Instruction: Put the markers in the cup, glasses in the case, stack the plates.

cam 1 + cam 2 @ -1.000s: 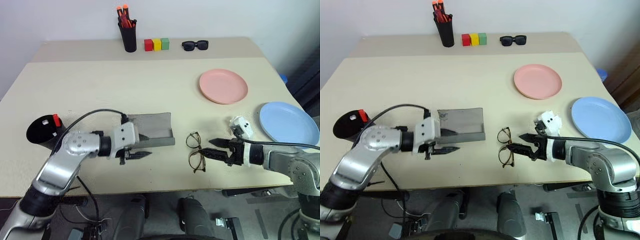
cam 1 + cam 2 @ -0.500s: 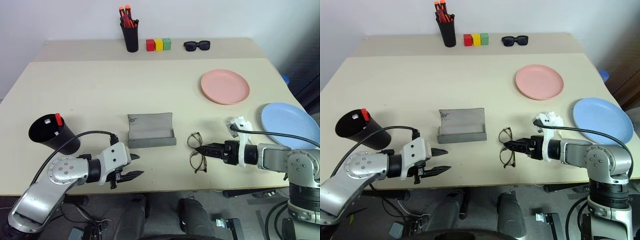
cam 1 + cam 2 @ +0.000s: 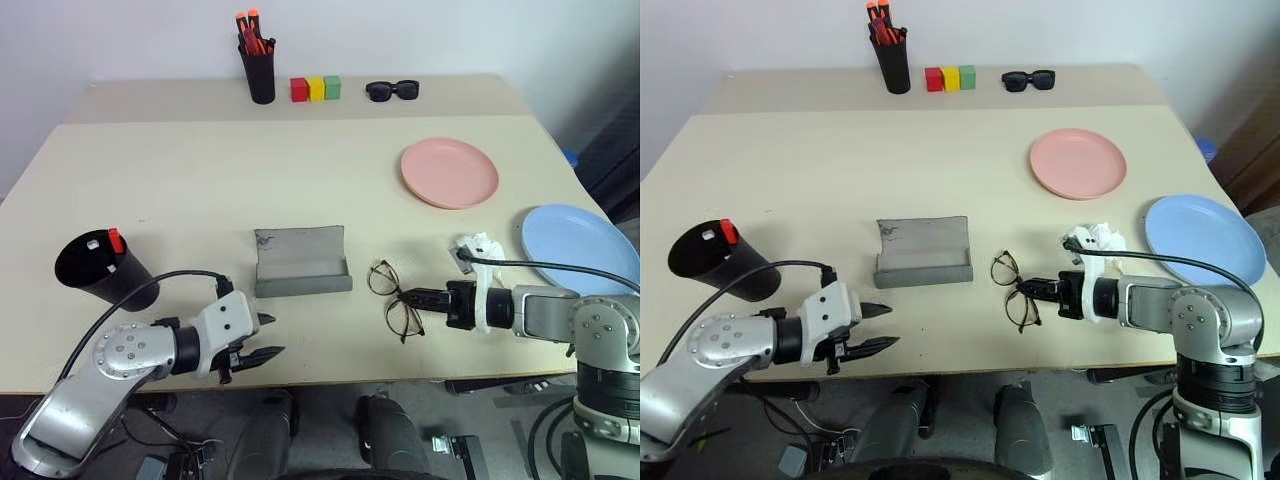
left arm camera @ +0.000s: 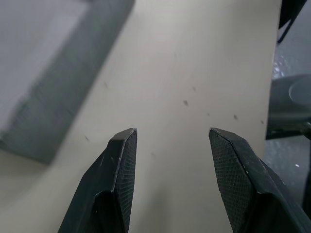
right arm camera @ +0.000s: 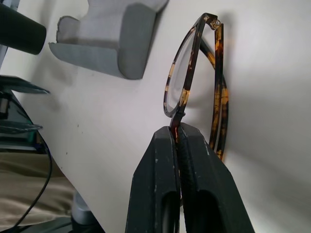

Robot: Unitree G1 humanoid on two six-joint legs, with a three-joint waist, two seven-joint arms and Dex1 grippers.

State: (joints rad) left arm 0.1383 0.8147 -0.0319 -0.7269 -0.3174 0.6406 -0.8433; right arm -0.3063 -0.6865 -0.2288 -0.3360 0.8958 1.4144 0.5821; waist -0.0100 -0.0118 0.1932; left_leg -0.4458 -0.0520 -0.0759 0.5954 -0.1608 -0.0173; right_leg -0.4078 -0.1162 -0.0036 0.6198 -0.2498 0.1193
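The glasses (image 3: pixel 391 296) have thin brownish frames and sit low at the table, right of the open grey case (image 3: pixel 302 262). My right gripper (image 3: pixel 408 297) is shut on the glasses' bridge; the right wrist view shows its fingertips (image 5: pixel 165 141) pinching the frame beside a lens (image 5: pixel 194 82). My left gripper (image 3: pixel 275 336) hovers open and empty near the table's front edge, in front of the case (image 4: pixel 48 73). The black cup (image 3: pixel 100 270) at the left holds a red marker cap (image 3: pixel 115 240) and a white marker end (image 3: pixel 92 243). The pink plate (image 3: pixel 449 172) and the blue plate (image 3: pixel 578 248) lie apart at the right.
At the back stand a black pen holder with orange-capped markers (image 3: pixel 261 70), three coloured blocks (image 3: pixel 315 89) and black sunglasses (image 3: pixel 391 91). Both grippers are close to the table's front edge (image 3: pixel 330 378).
My right gripper has shut on the glasses' bridge, and the glasses have turned slightly. My left gripper drew back from the case toward the front edge, still open.
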